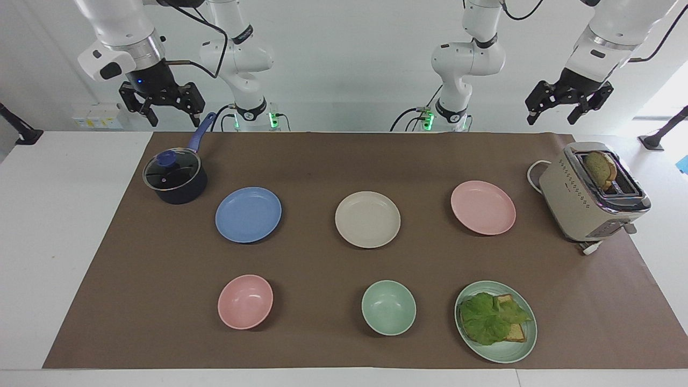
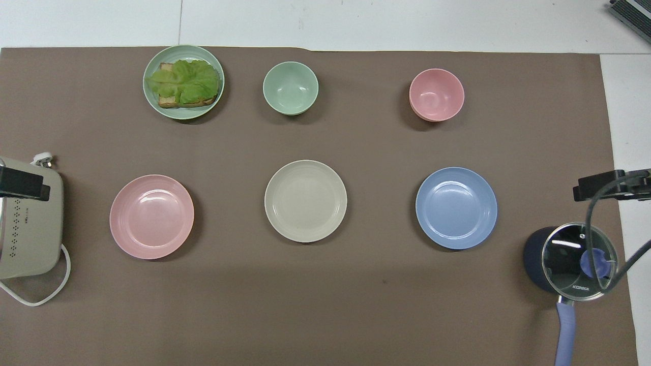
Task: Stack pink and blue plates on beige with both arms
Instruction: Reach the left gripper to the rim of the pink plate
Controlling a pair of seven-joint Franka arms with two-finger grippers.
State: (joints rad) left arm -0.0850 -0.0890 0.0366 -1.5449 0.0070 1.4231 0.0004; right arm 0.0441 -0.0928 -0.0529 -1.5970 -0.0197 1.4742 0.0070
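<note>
1. No plate is stacked yet. The beige plate (image 1: pixel 367 219) sits in the middle of the counter (image 1: pixel 322 161), with the blue plate (image 1: pixel 248 214) toward the right arm's end and the pink plate (image 1: pixel 482 207) toward the left arm's.
2. The left end effector (image 1: pixel 568 103) hangs over the toaster (image 1: pixel 591 193) corner and the right end effector (image 1: pixel 161 105) over the pot (image 1: pixel 175 177) corner. Both have their fingers apart and hold nothing.
3. Next, I think the left one must go down to its plate's rim.

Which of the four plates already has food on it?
The pale green plate, holding lettuce and bread; the pink, beige and blue plates lie bare nearer the robots.
</note>
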